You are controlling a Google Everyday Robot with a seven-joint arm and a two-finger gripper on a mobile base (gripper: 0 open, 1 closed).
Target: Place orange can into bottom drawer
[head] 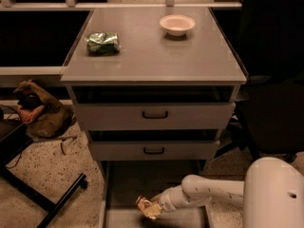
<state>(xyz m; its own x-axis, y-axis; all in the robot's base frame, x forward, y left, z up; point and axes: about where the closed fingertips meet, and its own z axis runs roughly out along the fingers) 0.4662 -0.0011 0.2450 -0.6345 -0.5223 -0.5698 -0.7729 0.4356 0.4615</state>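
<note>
The orange can (146, 207), small and dented with tan print, is held by my gripper (155, 208) low over the floor of the bottom drawer (123, 184). That drawer is pulled out at the foot of the grey cabinet, a long flat tray with thin side rails. My white arm (204, 190) reaches in from the lower right. The gripper is shut on the can, and the can hides part of the fingers.
On the cabinet top lie a crushed green can (102, 42) and a small white bowl (176, 24). Two shallower drawers with black handles (155, 114) sit above. A brown bag (38, 110) and black chair legs (42, 198) stand on the floor at the left; a dark chair (270, 103) at the right.
</note>
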